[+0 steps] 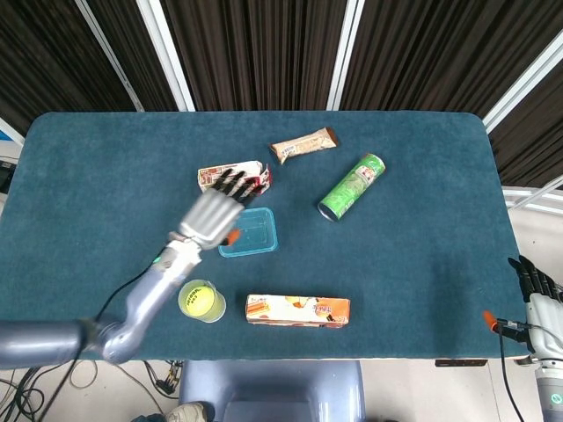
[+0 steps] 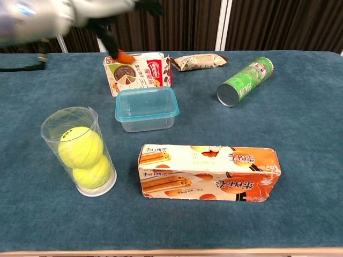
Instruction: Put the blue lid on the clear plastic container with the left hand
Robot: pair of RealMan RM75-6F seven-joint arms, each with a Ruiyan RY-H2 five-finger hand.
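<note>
The clear plastic container (image 2: 146, 119) stands mid-table with the blue lid (image 2: 146, 101) lying flat on its rim; from the head view the lid (image 1: 251, 232) covers it fully. My left hand (image 1: 211, 215) hovers blurred above and to the left of it, fingers spread, holding nothing and clear of the lid. In the chest view that left hand (image 2: 102, 16) is high at the top left, well above the table. My right hand (image 1: 537, 288) hangs off the table's right edge, fingers extended and empty.
A clear tube of tennis balls (image 2: 80, 152) stands front left. An orange biscuit box (image 2: 209, 172) lies in front of the container. Behind it are a red-white cookie box (image 2: 138, 72), a wrapped snack bar (image 2: 199, 61) and a green chip can (image 2: 245, 81) on its side.
</note>
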